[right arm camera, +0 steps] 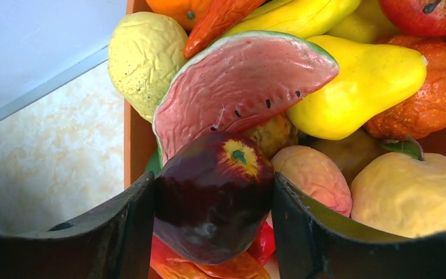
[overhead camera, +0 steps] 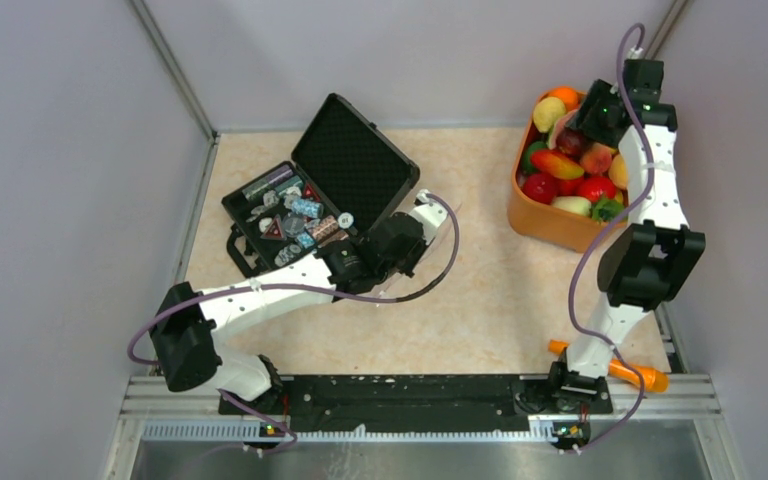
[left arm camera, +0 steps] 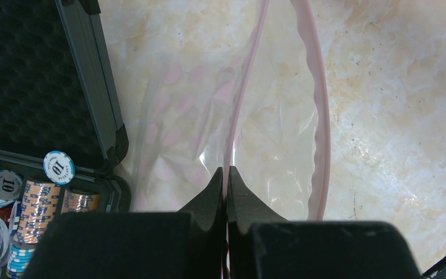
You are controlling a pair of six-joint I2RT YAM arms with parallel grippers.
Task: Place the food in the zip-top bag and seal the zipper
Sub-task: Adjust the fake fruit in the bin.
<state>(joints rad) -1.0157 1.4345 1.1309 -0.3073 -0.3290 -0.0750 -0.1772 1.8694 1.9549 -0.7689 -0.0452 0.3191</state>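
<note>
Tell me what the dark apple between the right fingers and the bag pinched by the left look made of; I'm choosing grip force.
The dark red apple: probably hard moulded plastic, glossy; smooth skin with bright highlights. The zip-top bag: thin soft clear plastic film; the table shows through it, it creases, pink print and zipper.

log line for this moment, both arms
left pincer: shut on zip-top bag mouth edge | right pincer: shut on dark purple piece in orange bin | bag: open, no food visible
</note>
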